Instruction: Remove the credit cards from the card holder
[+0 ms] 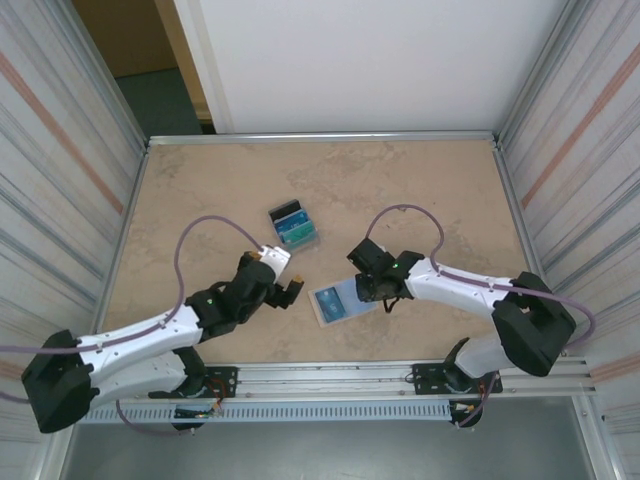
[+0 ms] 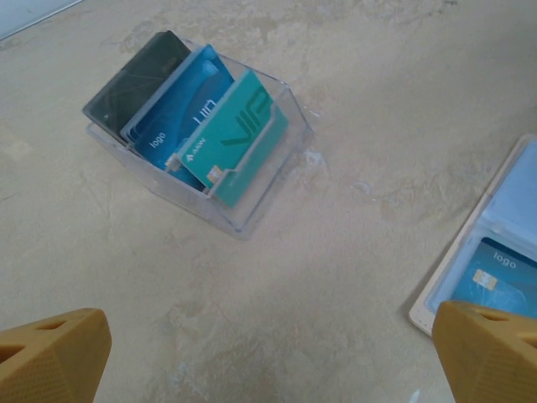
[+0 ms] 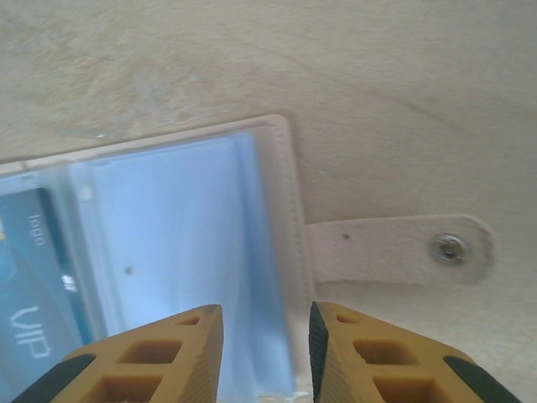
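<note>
The right gripper (image 3: 264,312) hangs low over the open card holder (image 3: 193,218), its yellow fingers a narrow gap apart above the right-hand pale blue-grey page; whether they nip the clear sleeve or have let go of it I cannot tell, since only blurred page shows between them. The likely reason for the spot is to pin or steady that leaf so the wallet stays flat and spread; seen from above, the same gripper (image 1: 372,288) sits at the holder's right edge. The closing tab (image 3: 394,249) lies stretched out on the table (image 3: 403,101) to the right, its snap (image 3: 450,248) facing up, so nothing bars the pockets. In the left-hand page a blue card (image 3: 33,285) printed "logo" and "VIP" sits tucked in its sleeve; I judge this the piece not yet taken out.

Just left of the holder (image 1: 335,303), the left gripper (image 1: 290,290) is spread to its widest and carries nothing; its wrist camera shows the two yellow fingertips (image 2: 50,357) far apart over bare table, with the holder's corner (image 2: 520,193) and the blue card (image 2: 503,273) beside the right one. That stance suits a reach either way: toward the wallet or toward the stand.

Farther out sits a clear stand (image 2: 260,206), tilted back, with three credit cards (image 2: 180,109) fanned upright in it: black behind, blue in the middle, teal in front; leaning them there keeps each edge free and readable. So the job looks mostly done, one card left.
</note>
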Controlling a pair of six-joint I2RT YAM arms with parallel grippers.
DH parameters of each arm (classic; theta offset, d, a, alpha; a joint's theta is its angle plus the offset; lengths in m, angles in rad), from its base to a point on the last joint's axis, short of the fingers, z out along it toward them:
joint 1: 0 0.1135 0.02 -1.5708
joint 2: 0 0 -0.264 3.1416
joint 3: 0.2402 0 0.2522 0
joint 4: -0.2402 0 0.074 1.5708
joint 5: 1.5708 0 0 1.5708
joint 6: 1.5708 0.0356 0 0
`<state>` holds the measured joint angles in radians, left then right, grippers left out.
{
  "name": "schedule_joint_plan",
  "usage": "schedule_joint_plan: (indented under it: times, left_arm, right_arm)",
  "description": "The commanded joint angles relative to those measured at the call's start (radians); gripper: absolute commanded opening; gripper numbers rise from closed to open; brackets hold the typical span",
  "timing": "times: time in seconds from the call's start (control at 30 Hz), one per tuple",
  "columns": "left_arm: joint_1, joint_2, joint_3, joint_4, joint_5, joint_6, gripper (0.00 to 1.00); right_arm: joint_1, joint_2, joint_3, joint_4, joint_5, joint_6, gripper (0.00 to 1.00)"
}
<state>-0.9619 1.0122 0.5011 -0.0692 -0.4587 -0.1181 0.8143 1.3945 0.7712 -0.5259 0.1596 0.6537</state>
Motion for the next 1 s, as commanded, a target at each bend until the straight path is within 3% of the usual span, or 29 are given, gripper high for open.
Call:
schedule_joint_plan:
  times: [0.0,0.23,0.43,0.97]
  left_arm:
    - [-0.054,0.057,0.056,-0.053,-0.101,-0.057,0.99]
    - [-0.147,0.237,0.113,-0.086,-0.143,-0.164,0.99]
    - [-0.165,0.367,0.145,-0.055,-0.151,-0.193,0.99]
    - [-0.148,0.545,0.159,0.031,-0.176,-0.212,0.99]
  right_arm:
    - [-0.040,-0.076,-0.027,-0.035,-0.014,0.036,0.35]
    - [-0.100,-0.189,-0.061,0.067,-0.231,0.043,0.40]
    - [-0.118,-0.190,-0.073,0.148,-0.363,0.060,0.43]
    - [-0.121,0.013,-0.076,0.305,-0.541,0.078,0.29]
